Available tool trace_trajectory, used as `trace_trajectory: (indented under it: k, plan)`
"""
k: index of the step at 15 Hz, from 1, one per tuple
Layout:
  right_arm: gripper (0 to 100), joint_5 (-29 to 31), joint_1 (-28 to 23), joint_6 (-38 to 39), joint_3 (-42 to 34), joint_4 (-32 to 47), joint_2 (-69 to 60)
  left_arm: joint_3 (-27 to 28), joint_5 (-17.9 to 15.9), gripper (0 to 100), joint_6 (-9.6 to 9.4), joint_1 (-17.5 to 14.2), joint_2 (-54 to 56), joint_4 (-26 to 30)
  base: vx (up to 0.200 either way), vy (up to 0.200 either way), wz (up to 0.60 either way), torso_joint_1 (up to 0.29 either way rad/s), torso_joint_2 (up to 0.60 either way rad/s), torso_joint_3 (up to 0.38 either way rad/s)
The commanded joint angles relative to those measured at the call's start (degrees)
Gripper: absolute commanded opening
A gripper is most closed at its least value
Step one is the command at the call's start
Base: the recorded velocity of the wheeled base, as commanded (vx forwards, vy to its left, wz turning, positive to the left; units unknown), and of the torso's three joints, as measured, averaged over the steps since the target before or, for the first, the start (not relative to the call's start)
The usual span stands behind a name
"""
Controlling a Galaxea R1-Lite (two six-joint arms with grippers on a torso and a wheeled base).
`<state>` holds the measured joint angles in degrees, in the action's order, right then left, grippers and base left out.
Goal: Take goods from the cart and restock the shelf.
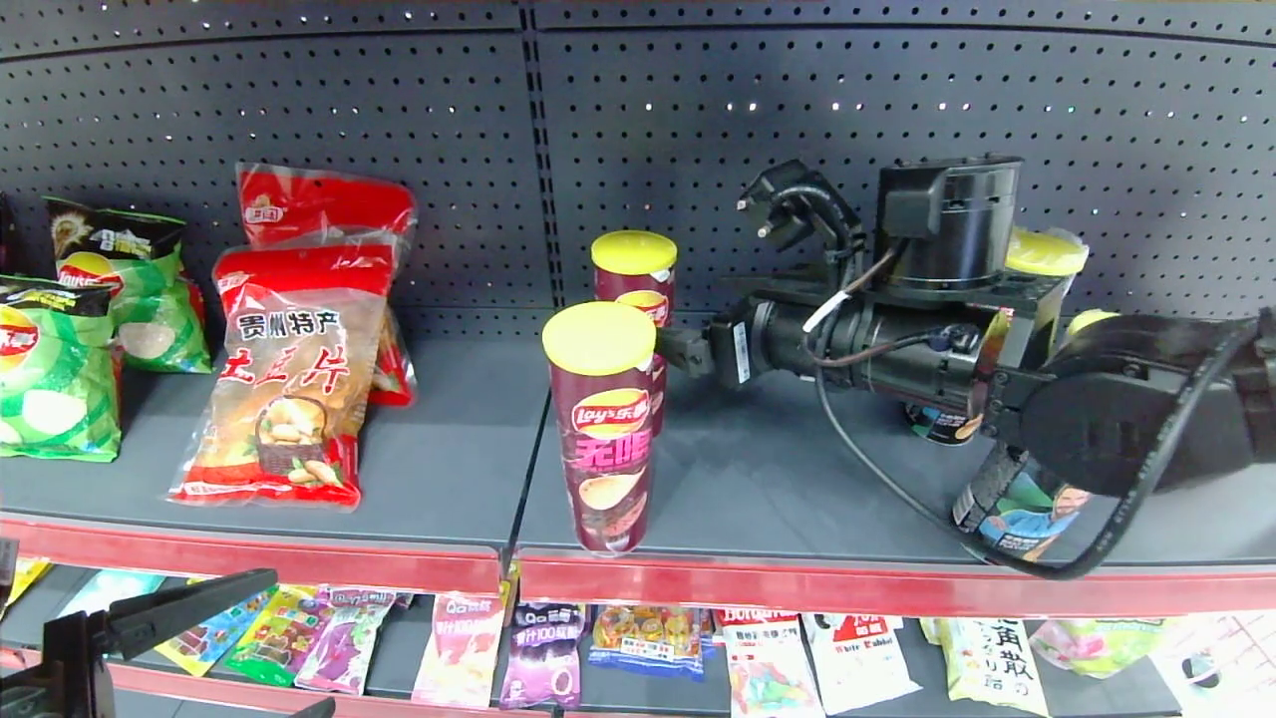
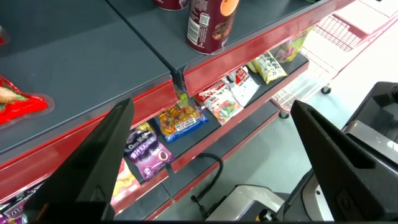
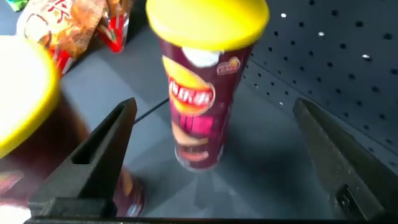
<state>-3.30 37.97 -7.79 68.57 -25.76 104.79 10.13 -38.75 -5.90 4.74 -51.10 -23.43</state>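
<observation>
My left gripper [image 2: 211,112] hangs low at the left, below the lip of the shelf [image 1: 429,469]. Its jaws are spread and empty, which I judge keeps it out of the way.

Up on the shelf, the green chip bags [image 1: 55,369] sit far left. Then come two red snack bags [image 1: 284,389], one behind the other, leaning back with their fronts outward for shoppers. The nearer bag shows large characters and a basket picture.

Next, the front can [image 1: 603,439], maroon with a yellow lid, stands upright at the shelf lip with its logo forward. The rear can [image 1: 635,289] stands upright behind it, filed in a row. My right gripper [image 3: 214,106] faces that rear can with its fingers wide apart, touching nothing.

More yellow-lidded cans [image 1: 1042,254] stand behind the right arm. I leave the print itself unread.
</observation>
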Motion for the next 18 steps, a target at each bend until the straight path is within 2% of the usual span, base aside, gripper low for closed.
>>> trace_trajectory:
  k: [1,10,13,18]
  plan:
    - [100,0.23,0.17,-0.03,-2.65,0.01,-4.24,-0.02,0.08,100,0.01,0.0,-0.75,-0.04,0.0,0.0,0.0,0.0,0.0,0.0]
    - [100,0.4,0.7,0.14,-13.99,-0.08,-17.51,1.12,1.31,100,-0.69,0.0,-6.47,-0.39,0.0,0.0,0.0,0.0,0.0,0.0]
    - [100,0.14,0.7,0.14,-19.62,0.01,-23.32,2.0,2.37,100,-3.5,0.0,-10.33,-0.56,0.0,0.0,0.0,0.0,0.0,0.0]
    - [100,-0.48,1.93,0.14,-29.2,0.01,-35.88,5.6,2.46,100,-4.91,0.09,-15.34,-0.56,0.0,0.0,0.0,0.0,0.0,0.0]
